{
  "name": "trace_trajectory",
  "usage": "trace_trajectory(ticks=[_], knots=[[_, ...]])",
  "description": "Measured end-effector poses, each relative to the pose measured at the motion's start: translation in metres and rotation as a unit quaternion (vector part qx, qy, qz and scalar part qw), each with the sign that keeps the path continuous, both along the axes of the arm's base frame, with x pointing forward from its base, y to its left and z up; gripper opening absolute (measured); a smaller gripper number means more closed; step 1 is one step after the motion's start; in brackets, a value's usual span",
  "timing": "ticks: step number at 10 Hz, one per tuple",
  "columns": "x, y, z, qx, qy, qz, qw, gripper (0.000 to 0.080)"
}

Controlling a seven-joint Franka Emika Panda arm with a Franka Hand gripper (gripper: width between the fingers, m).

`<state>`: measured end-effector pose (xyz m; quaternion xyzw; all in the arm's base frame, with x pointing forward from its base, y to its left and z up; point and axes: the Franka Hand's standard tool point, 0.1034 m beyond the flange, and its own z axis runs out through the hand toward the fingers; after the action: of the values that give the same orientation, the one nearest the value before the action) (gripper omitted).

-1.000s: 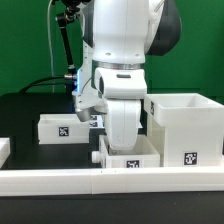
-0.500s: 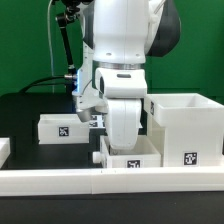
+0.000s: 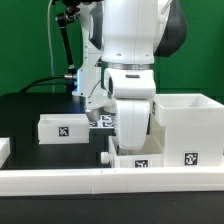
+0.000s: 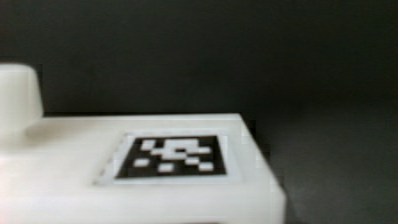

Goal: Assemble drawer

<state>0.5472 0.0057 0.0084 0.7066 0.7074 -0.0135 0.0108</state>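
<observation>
The tall boxy housing [image 3: 186, 128] stands at the exterior view's right, its open top up and a tag on its front. One knobbed tray [image 3: 64, 128] lies at the left. The second tray [image 3: 138, 162] sits by the front border bar, close to the housing's left side, with its knob [image 3: 105, 157] pointing left. My gripper [image 3: 135, 148] reaches straight down into this tray; the hand and tray walls hide the fingertips. The wrist view shows a tagged white tray surface [image 4: 175, 158] very close and blurred, with a white post [image 4: 15, 95] beside it.
A long low white border bar [image 3: 100, 184] runs along the front of the black table. A small white piece [image 3: 3, 150] sits at the left edge. Cables and a stand [image 3: 62, 50] rise at the back in front of a green wall.
My arm has moved toward the exterior view's right, and the front tray has shifted right with it, closer to the housing. The left tray and housing have not moved.
</observation>
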Motion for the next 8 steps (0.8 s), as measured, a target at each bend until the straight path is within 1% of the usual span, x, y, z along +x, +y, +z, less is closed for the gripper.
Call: trace_trajectory(ticks=[4, 7, 8], knots=[[-0.002, 0.0073, -0.0005, -0.001, 0.005, -0.036, 0.999, 0.0041], [-0.0022, 0.0068, -0.0007, -0.001, 0.004, -0.04, 0.999, 0.0041], [-0.0022, 0.0015, -0.0007, -0.001, 0.004, -0.044, 0.999, 0.0041]])
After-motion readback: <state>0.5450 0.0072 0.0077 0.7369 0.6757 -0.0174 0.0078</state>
